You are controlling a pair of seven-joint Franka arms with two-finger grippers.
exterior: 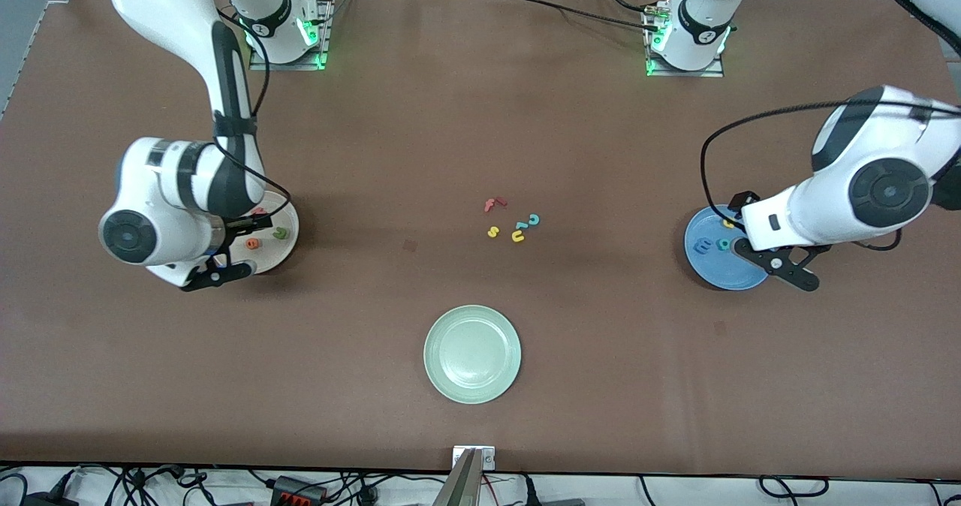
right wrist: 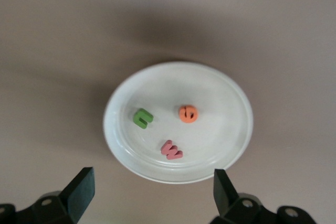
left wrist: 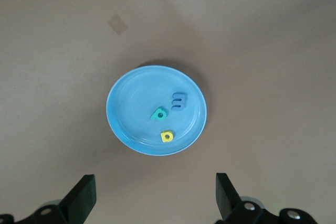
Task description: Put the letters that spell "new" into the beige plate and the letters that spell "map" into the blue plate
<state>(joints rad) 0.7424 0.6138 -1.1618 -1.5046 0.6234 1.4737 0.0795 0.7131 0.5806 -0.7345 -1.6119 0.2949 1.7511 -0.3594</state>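
With n [right wrist: 142,118], e [right wrist: 188,113], w [right wrist: 171,150] in the beige plate [right wrist: 231,98] and m [left wrist: 179,100], a [left wrist: 159,114], p [left wrist: 167,137] in the blue plate [left wrist: 126,103], both the right gripper [right wrist: 149,195] and the left gripper [left wrist: 155,198], spread empty above, should probably lift straight up, clear of the rims.

The front view looks down from high across the surface [exterior: 480,115], facing both arm bases, and takes in the whole scene from far off. The left wrist view looks straight down, from close above, on the blue plate [left wrist: 131,93], with its own fingers [left wrist: 83,195] at the frame's edge. The right wrist view does likewise over the beige plate [right wrist: 220,93], fingers [right wrist: 81,188] showing. Each wrist view shares only its plate with the front view: blue plate [exterior: 713,269], beige plate [exterior: 289,217].
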